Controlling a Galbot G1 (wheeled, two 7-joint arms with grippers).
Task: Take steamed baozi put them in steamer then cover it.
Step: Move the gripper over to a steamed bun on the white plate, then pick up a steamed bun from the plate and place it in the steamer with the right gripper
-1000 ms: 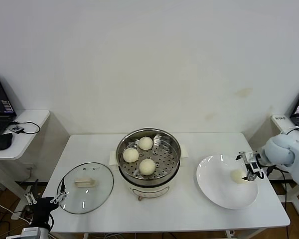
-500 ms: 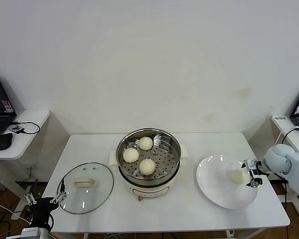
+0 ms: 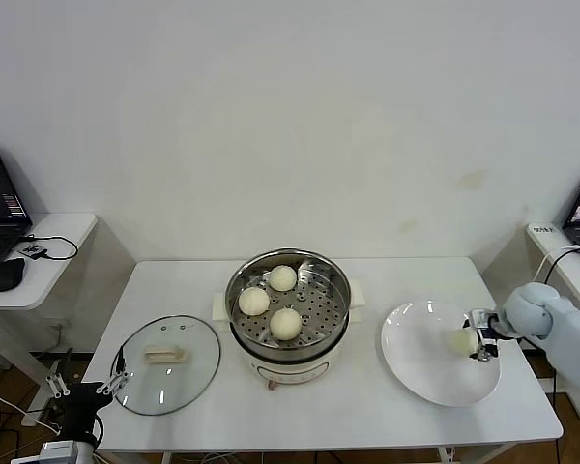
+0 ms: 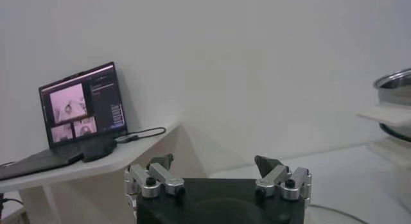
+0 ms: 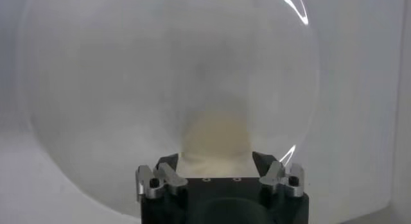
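Baozi [image 3: 462,339] sits between right gripper [image 3: 480,340] jaws on plate [image 3: 416,362].

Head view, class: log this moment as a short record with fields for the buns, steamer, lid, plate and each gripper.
buns in steamer: three, on the perforated tray
bun on plate: one, between the fingers of the right gripper
steamer: table centre, uncovered
lid: flat on the table, left of the steamer, handle up
plate: right of the steamer
right gripper: over the plate's right side, around the bun; grip not clear
left gripper: open, raised at the table's front left corner, beside the lid
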